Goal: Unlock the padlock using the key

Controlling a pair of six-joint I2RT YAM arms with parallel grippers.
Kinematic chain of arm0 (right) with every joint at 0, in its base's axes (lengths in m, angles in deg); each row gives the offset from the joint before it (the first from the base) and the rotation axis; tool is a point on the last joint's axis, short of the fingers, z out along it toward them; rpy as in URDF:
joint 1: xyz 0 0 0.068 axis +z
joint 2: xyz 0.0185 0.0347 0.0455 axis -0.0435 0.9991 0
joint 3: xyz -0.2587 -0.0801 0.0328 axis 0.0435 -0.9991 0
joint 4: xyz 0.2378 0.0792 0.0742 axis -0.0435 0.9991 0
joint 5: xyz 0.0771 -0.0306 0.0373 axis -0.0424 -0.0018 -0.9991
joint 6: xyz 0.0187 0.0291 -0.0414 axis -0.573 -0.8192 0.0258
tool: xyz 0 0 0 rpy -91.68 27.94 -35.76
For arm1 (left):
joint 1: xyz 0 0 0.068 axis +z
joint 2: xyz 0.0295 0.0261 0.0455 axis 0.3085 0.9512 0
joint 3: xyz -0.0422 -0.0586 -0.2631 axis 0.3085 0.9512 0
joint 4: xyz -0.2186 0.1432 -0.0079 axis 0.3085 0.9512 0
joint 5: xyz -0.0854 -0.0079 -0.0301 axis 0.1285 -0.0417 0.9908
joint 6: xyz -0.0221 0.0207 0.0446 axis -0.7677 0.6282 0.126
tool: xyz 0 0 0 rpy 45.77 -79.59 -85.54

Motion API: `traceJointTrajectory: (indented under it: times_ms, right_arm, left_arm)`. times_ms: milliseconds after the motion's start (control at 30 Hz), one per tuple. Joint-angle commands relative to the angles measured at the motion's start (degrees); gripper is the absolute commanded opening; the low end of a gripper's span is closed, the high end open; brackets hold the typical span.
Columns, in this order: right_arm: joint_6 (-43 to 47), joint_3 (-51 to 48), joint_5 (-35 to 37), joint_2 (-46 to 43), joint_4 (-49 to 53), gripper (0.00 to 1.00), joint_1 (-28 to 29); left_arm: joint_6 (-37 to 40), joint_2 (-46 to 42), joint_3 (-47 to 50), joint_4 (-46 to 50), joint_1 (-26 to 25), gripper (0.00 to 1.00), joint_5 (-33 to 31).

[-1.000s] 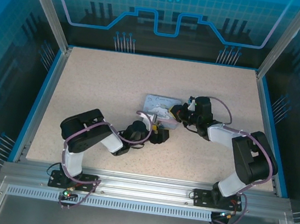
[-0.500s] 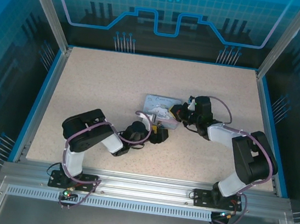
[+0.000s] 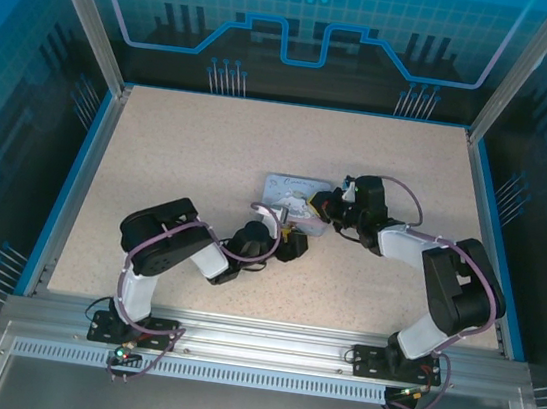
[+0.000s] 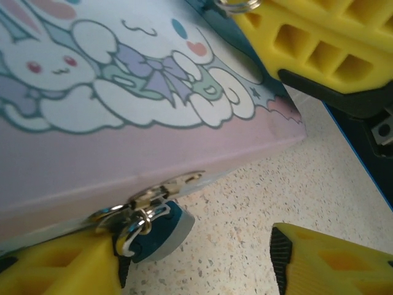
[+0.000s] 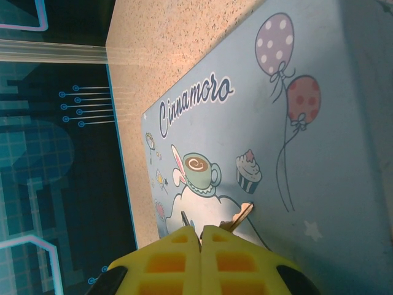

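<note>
Gaping wide, the left pincer (image 4: pixel 195 261) is touched by the padlock (image 4: pixel 155 228) at 8 o'clock; the key (image 5: pixel 242 214) is clamped in the closed right pincer (image 5: pixel 199 232).

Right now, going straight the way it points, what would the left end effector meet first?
The left end effector would likely meet the front wall of the cartoon tin box, beside the hanging padlock; depth is unclear.

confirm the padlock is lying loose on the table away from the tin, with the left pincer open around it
No. The padlock is hooked on the clasp at the front of the tin, as the left wrist view shows. The left pincer is open around it.
</note>
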State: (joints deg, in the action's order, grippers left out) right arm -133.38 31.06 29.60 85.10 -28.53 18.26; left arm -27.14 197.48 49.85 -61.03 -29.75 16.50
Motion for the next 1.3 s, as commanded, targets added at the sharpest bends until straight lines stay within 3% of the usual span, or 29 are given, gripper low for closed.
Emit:
traceJointTrajectory:
  times_ms: [0,567,900,1267]
  right_arm:
    - [0.7,1.2,0.5,0.9,0.9,0.0,0.8]
    - [1.0,1.0,0.3,1.9,0.8,0.0,0.8]
    - [0.8,0.5,0.3,2.1,0.4,0.0,0.8]
    - [0.7,0.5,0.2,2.2,0.4,0.0,0.8]
  left_arm:
    - [-0.6,1.5,0.3,0.0,-1.2,0.66,0.6]
    - [-7.0,1.9,3.5,-11.9,-1.4,0.58,-3.3]
    - [-6.7,2.9,0.9,-6.6,-1.3,0.56,-2.7]
    - [-6.3,3.1,-1.2,-1.3,-1.4,0.42,-4.7]
